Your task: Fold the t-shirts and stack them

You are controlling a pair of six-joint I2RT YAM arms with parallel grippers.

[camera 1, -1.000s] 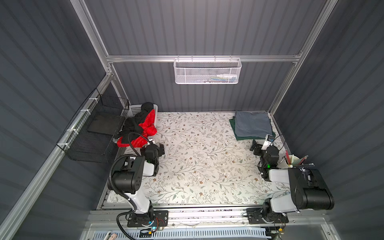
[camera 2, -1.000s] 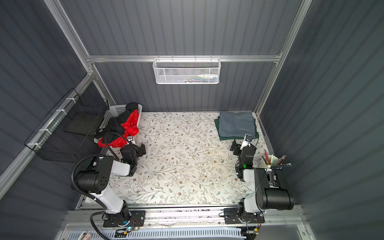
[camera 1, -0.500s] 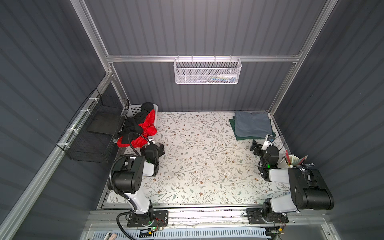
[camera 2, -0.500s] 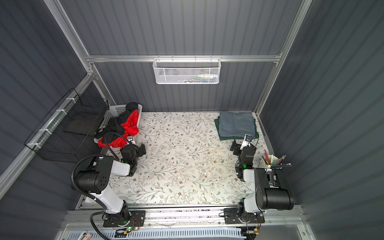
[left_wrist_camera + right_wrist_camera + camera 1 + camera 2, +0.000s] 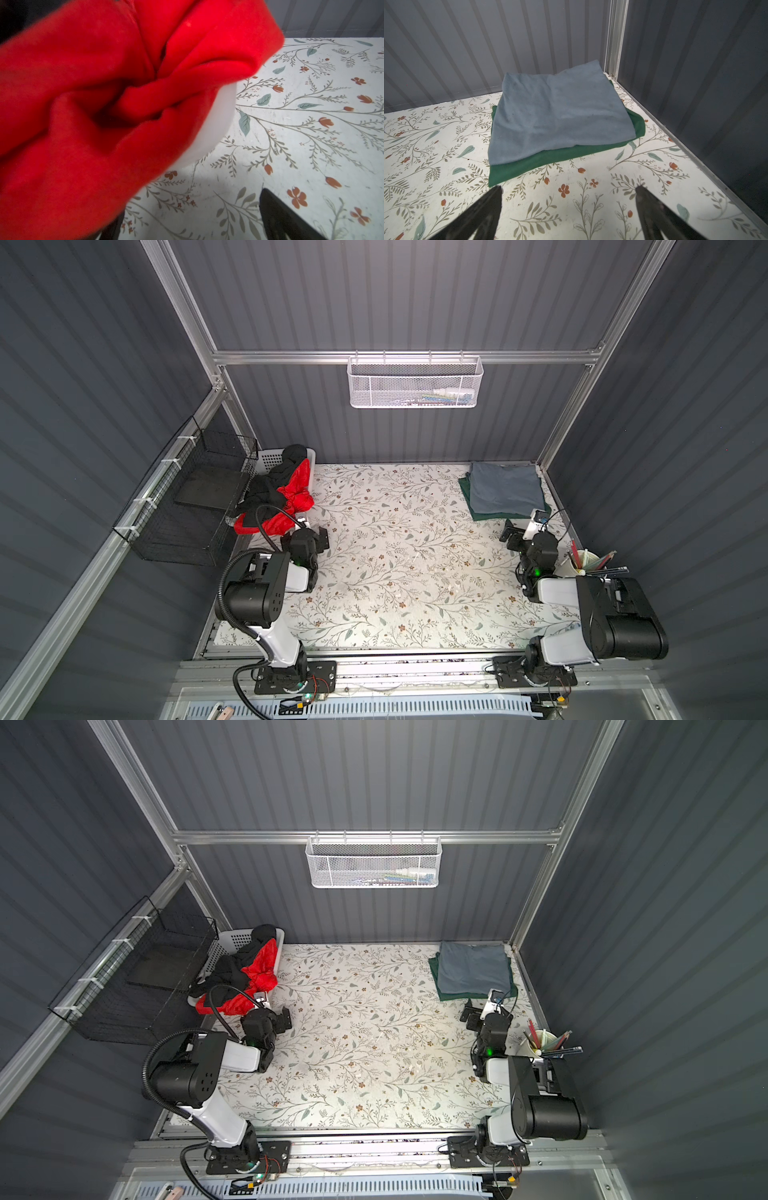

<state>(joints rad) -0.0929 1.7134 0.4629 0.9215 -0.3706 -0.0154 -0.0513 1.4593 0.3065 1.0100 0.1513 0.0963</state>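
A bright red t-shirt (image 5: pixel 293 497) and a black t-shirt (image 5: pixel 266 489) lie crumpled together, spilling over the white perforated basket (image 5: pixel 266 456) at the back left. My left gripper (image 5: pixel 311 526) hovers open just in front of the red cloth. In the left wrist view the red t-shirt (image 5: pixel 104 104) fills the picture over the basket's wall (image 5: pixel 214 128), and the left gripper (image 5: pixel 190 209) holds nothing. At the back right a folded slate blue-grey t-shirt (image 5: pixel 560 112) lies on a folded dark green t-shirt (image 5: pixel 529 166). My right gripper (image 5: pixel 569 188) stands open just short of this stack.
The floral table (image 5: pixel 395 564) is walled at the back and on both sides. A cup of pencils (image 5: pixel 584 562) stands by the right arm. A black wire basket (image 5: pixel 195 497) hangs on the left wall, a white mesh basket (image 5: pixel 415 381) on the back rail.
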